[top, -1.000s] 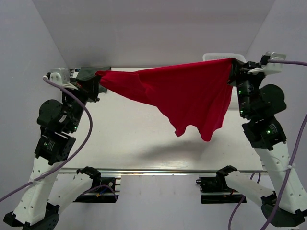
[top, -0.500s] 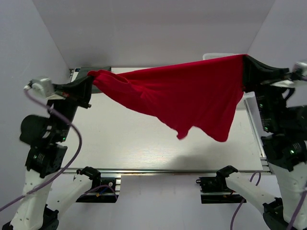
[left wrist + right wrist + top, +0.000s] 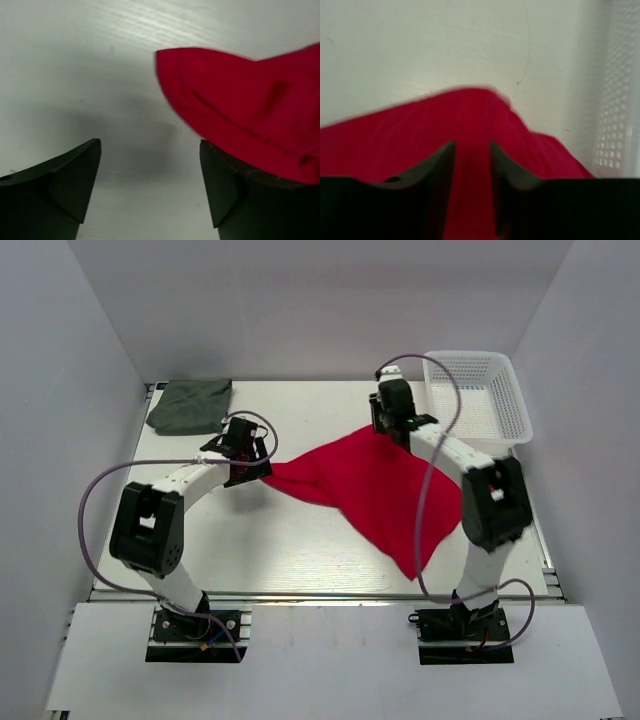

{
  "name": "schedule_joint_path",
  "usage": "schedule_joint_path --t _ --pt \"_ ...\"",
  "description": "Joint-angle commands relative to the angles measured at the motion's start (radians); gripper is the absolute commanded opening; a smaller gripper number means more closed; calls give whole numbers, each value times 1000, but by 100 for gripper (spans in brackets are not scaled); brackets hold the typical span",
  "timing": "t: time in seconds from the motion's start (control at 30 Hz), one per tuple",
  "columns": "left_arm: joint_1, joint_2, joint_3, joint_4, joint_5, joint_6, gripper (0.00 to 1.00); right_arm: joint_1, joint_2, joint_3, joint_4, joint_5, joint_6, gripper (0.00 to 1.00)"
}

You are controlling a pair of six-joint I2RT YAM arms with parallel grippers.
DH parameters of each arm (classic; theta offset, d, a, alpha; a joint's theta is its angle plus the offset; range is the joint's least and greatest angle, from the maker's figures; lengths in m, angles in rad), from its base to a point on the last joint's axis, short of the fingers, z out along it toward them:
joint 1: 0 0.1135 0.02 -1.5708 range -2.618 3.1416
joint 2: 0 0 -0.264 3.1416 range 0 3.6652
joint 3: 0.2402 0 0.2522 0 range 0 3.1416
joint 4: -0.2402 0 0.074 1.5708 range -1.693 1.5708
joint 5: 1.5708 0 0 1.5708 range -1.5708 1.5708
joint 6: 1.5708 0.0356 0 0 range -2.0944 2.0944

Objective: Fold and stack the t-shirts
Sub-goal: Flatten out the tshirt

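Observation:
The red t-shirt [image 3: 370, 485] lies crumpled and partly spread on the table's middle, one tail reaching toward the front right. My left gripper [image 3: 262, 455] is low at its left tip, jaws wide open; in the left wrist view [image 3: 150, 165] bare table shows between the fingers, and the red t-shirt [image 3: 240, 110] lies beyond and beneath the right finger. My right gripper [image 3: 393, 430] is at the shirt's far edge; its jaws [image 3: 472, 150] stand a narrow gap apart over the red t-shirt [image 3: 410, 135]. The dark grey-green t-shirt [image 3: 190, 405] lies folded at the back left corner.
A white mesh basket [image 3: 519, 405] stands at the back right corner, close to the right gripper, and shows at the right edge of the right wrist view [image 3: 620, 100]. Grey walls enclose the white table [image 3: 250, 540] on three sides.
Both arms dropped from holding the red shirt stretched high in the air down to the table. The shirt now lies on the surface, and both grippers' jaws have parted.

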Motion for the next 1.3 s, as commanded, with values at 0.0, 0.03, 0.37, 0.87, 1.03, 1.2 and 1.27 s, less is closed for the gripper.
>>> schedule_joint_path --t 0.0,0.03,0.37,0.87,1.03,1.2,1.27 --pt "22 -44 72 -102 9 -57 90 -8 96 197 -113 11 21 45" --pt "22 -53 81 -103 -2 -57 98 -8 108 215 -155 19 21 69" --pt "-8 -111 107 54 346 272 100 -10 -78 105 -298 -16 136 90" --pt "-54 380 481 -61 434 487 96 -11 -555 -465 -341 -139 391 90" --pt "-54 393 460 -37 497 496 84 -11 -635 -534 -395 -95 414 90" --pt "-54 404 434 -17 518 496 62 -11 -663 -574 -453 -64 435 90" --pt "-54 415 434 -17 518 496 52 -10 -668 -591 -464 -66 440 90"
